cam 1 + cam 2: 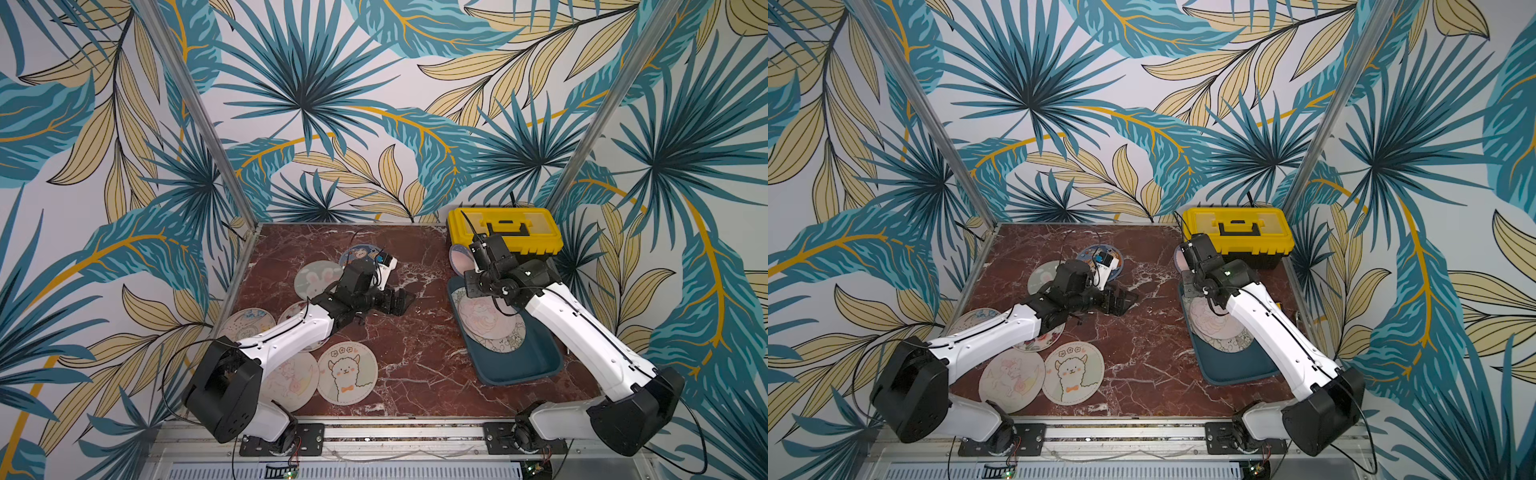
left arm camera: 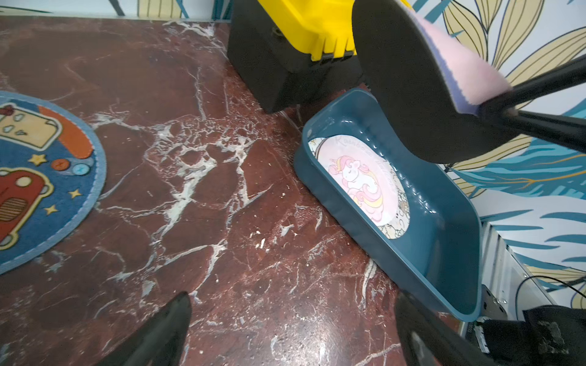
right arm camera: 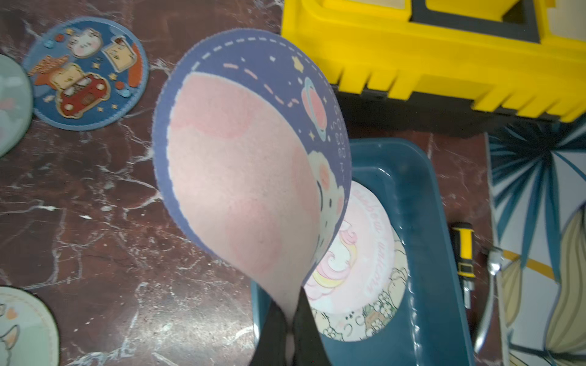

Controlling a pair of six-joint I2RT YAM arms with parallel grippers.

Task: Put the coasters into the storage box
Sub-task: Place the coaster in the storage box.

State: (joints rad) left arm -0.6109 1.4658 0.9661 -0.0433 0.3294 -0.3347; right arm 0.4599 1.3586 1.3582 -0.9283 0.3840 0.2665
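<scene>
Now pinching a floppy pink, violet-rimmed round coaster (image 3: 241,177) in the right end effector (image 3: 290,320) above the dark teal plastic storage box's (image 3: 421,206) far rim, left end effector (image 2: 291,320) spread. Might drape over that rim on release.

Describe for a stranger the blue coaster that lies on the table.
On the red marble table, look at the far side, left of the yellow toolbox. The blue coaster lies there; unlike its pale neighbours, it shows a red car.
</scene>
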